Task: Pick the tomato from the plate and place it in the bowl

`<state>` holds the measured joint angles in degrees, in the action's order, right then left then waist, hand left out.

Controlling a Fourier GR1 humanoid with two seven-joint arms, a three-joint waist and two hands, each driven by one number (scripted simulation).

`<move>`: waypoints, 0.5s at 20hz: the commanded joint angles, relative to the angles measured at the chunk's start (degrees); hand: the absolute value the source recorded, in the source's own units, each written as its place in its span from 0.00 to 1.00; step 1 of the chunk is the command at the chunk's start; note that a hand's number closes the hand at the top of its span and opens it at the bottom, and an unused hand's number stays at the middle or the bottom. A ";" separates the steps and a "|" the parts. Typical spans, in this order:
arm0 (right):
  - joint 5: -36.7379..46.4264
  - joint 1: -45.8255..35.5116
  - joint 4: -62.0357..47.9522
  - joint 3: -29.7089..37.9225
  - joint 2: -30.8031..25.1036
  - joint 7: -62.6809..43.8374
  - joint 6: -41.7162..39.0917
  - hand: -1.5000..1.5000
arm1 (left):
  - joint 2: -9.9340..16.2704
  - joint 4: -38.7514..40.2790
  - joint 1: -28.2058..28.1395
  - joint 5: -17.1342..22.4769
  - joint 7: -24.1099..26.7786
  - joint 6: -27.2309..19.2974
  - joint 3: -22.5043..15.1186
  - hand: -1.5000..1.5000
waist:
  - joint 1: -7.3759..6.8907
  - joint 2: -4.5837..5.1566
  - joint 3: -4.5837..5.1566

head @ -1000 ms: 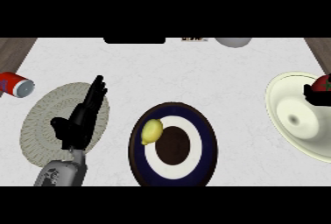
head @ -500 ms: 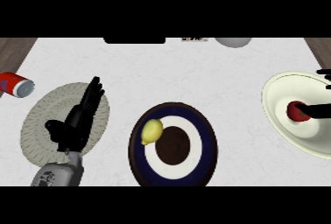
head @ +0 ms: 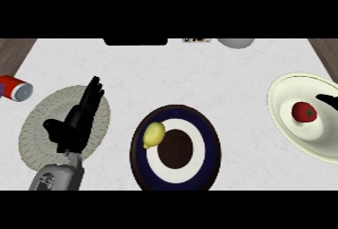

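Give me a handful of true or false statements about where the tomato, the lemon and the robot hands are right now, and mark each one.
1. The tomato lies in the cream bowl. True.
2. The lemon sits in the dark centre of the blue plate. False: it lies at the plate's left side, beside the dark centre.
3. The left robot hand shows open over the round mat. True.
4. The red can stands on the blue plate. False: it lies on the counter near the left edge.
5. The right robot hand grips the tomato. False: only its tip shows, apart from the tomato.
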<state>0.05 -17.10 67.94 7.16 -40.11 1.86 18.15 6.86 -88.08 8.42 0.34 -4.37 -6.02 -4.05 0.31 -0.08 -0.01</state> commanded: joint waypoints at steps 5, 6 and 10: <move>-10.48 7.11 8.16 10.80 -0.92 -2.41 -6.99 0.00 | -2.36 0.36 -0.65 -2.11 0.69 -1.41 -1.26 0.50 | 0.14 -0.05 0.01; -12.52 8.52 11.82 12.42 -2.14 -6.02 -7.64 0.00 | -1.01 2.81 -0.32 -0.24 2.64 0.70 0.67 0.50 | 0.56 -0.10 0.04; -17.14 16.10 15.52 17.09 0.00 -2.52 -12.94 0.00 | -0.47 -0.18 -0.61 0.15 0.17 1.29 1.15 0.50 | 0.38 -0.09 0.02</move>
<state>-12.84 -5.99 78.60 20.25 -40.49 0.04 9.35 5.52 -87.85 7.06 -0.49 -3.35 -5.94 -4.31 0.66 -0.17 0.01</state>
